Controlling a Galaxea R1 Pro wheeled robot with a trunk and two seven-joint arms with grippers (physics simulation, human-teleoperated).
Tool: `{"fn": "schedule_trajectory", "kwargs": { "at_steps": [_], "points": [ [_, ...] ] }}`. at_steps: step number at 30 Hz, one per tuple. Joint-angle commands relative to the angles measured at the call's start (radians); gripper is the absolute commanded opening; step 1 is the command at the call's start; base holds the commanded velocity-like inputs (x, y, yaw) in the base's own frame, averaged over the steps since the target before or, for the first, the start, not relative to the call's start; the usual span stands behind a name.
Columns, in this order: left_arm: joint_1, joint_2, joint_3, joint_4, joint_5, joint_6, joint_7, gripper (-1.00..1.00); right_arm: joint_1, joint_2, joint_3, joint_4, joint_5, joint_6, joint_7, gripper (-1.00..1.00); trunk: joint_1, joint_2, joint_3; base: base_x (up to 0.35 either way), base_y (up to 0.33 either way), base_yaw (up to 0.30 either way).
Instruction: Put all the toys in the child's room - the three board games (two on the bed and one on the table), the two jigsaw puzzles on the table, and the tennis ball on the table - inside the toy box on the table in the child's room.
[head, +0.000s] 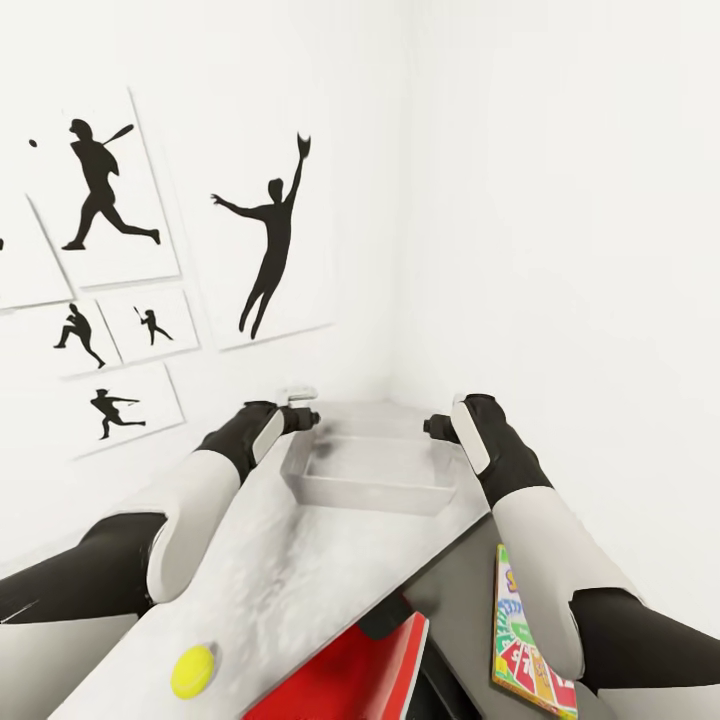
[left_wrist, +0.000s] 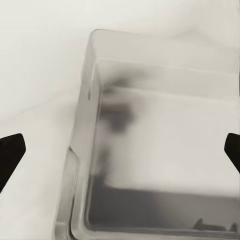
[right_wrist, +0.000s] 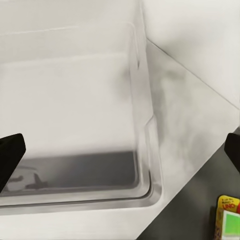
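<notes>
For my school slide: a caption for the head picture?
Two grippers, left and right, flank an empty toy box.

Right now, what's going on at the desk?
Both arms reach over the table toward the toy box, which looks empty. The left gripper is at its left end and the right gripper at its right end, both open and holding nothing. The tennis ball and a colourful board game lie outside the box, nearer the robot.

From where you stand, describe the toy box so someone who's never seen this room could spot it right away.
Follow the light grey table to the room's corner below the silhouette posters. The toy box sits there between the left gripper and right gripper. It is a shallow pale grey bin, empty, unlike the tennis ball and colourful flat games nearer you.
</notes>
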Motion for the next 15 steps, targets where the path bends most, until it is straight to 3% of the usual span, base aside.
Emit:
{"fn": "schedule_trajectory", "kwargs": {
  "at_steps": [1, 7, 15],
  "points": [
    [-0.001, 0.002, -0.009, -0.002, 0.001, 0.006, -0.012, 1.0, -0.001, 0.001, -0.001, -0.001, -0.009, 0.002, -0.009, 1.0, 0.001, -0.002, -0.004, 0.0, 0.0, 0.0],
    [-0.001, 0.023, -0.035, 0.0, -0.002, 0.008, -0.083, 1.0, -0.001, 0.0, -0.001, -0.001, -0.007, 0.001, -0.009, 1.0, 0.001, -0.002, -0.014, 0.0, 0.0, 0.0],
    [-0.001, 0.036, -0.039, 0.0, -0.003, 0.001, -0.098, 1.0, -0.001, 0.0, -0.001, -0.001, -0.008, 0.0, -0.008, 1.0, 0.001, -0.002, -0.027, 0.0, 0.0, 0.0]
  ]
}}
